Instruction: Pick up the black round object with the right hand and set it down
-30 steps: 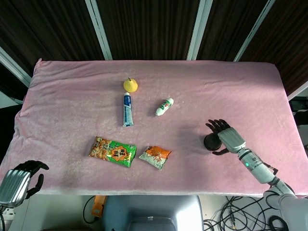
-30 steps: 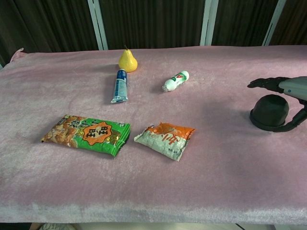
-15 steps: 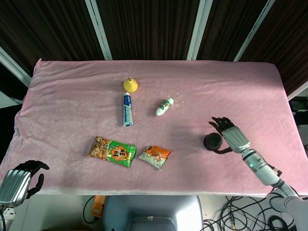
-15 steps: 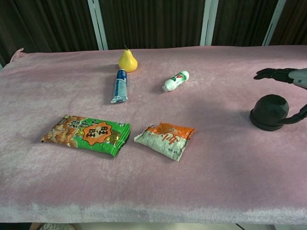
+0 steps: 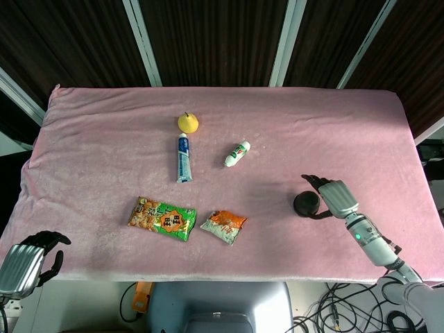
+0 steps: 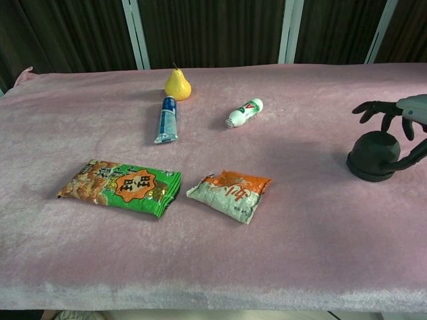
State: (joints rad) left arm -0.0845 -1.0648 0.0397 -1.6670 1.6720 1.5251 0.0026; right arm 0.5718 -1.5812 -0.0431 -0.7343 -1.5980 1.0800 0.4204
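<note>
The black round object (image 5: 306,203) (image 6: 375,155) sits on the pink tablecloth (image 5: 104,139) at the right front. My right hand (image 5: 338,195) (image 6: 400,112) reaches in from the right, its fingers arched apart over the object's top and its thumb low along the near side. The fingers are not closed on the object. My left hand (image 5: 28,260) is held up near the table's front left corner with loosely bent fingers and holds nothing; the chest view does not show it.
A yellow pear (image 5: 188,122), a toothpaste tube (image 5: 183,157) and a small white bottle (image 5: 237,153) lie mid-table. A green snack bag (image 5: 161,218) and an orange packet (image 5: 223,226) lie near the front. The table's right edge is close to the right hand.
My right hand bent its fingers down over the top of the black object. The object stayed in place. The left hand is still.
</note>
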